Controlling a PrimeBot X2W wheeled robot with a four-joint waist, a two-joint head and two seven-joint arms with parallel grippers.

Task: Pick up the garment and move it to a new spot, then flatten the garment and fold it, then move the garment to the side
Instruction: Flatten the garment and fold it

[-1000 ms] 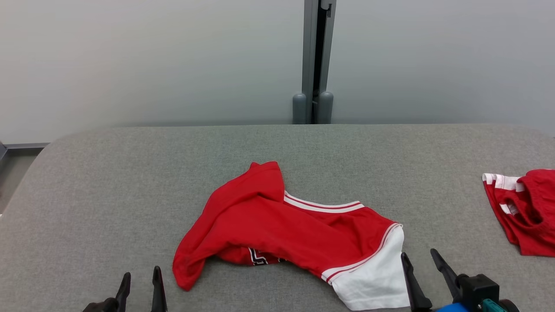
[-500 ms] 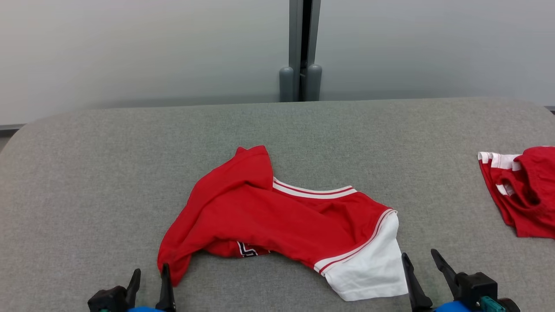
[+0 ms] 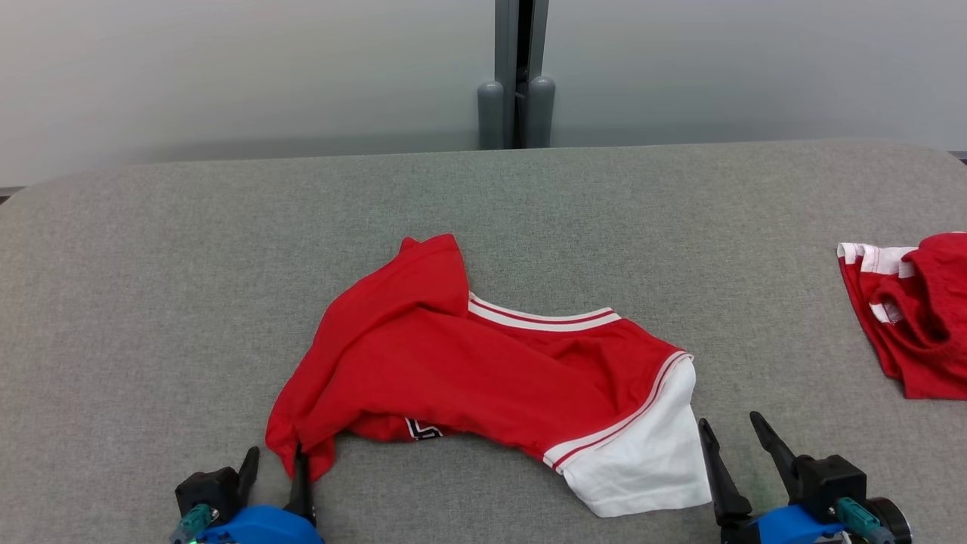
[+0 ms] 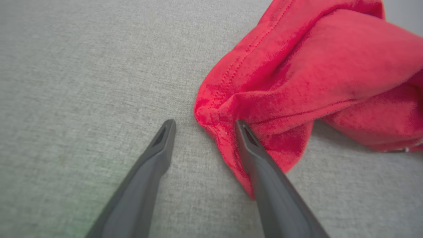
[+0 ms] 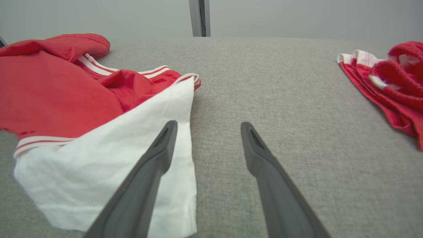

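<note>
The garment (image 3: 468, 370) is a crumpled red top with white trim and a white sleeve, lying mid-table. My left gripper (image 3: 273, 462) stands open at its near left corner; in the left wrist view that red corner (image 4: 228, 115) lies between the fingers, against the right one (image 4: 264, 168). My right gripper (image 3: 729, 434) is open just right of the white sleeve (image 3: 642, 461). In the right wrist view its left finger (image 5: 148, 175) overlaps the sleeve's edge (image 5: 109, 158) and the right finger is over bare cloth.
A grey fabric table (image 3: 151, 302) carries everything. A second red and white garment (image 3: 914, 310), also (image 5: 386, 86), lies bunched at the right edge. A grey post (image 3: 517, 75) stands behind the table against a pale wall.
The head camera has tilted down, shifting the whole picture. My left gripper has come forward to the garment's near left corner. The right gripper holds about the same place.
</note>
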